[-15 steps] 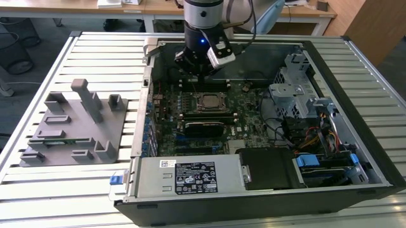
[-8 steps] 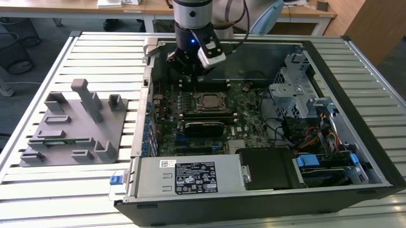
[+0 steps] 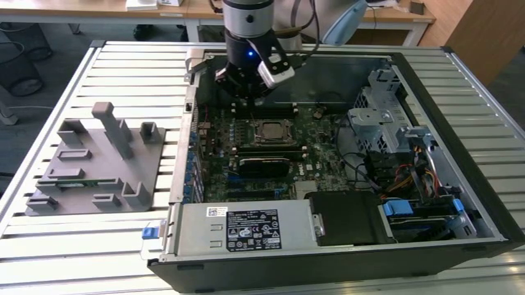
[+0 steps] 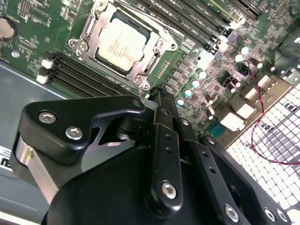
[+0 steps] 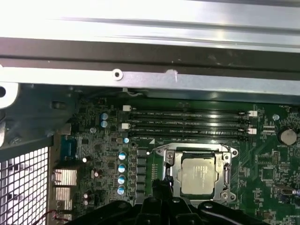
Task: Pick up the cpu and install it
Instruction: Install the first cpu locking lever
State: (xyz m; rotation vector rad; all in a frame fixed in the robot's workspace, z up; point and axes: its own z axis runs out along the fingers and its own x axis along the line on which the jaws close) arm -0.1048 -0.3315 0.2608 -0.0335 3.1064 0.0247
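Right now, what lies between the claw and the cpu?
In the second wrist view, nothing: the claw sits beside the cpu, with bare green board and the socket's metal frame between.

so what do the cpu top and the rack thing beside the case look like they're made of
The cpu top looks like brushed metal with a pale silver-grey, satin finish: it catches light evenly inside its shiny steel-looking socket frame. The grey rack beside the computer case looks like matte plastic, possibly printed: uniform dull grey, blocky posts, no glare. Neither is certain from looks alone.
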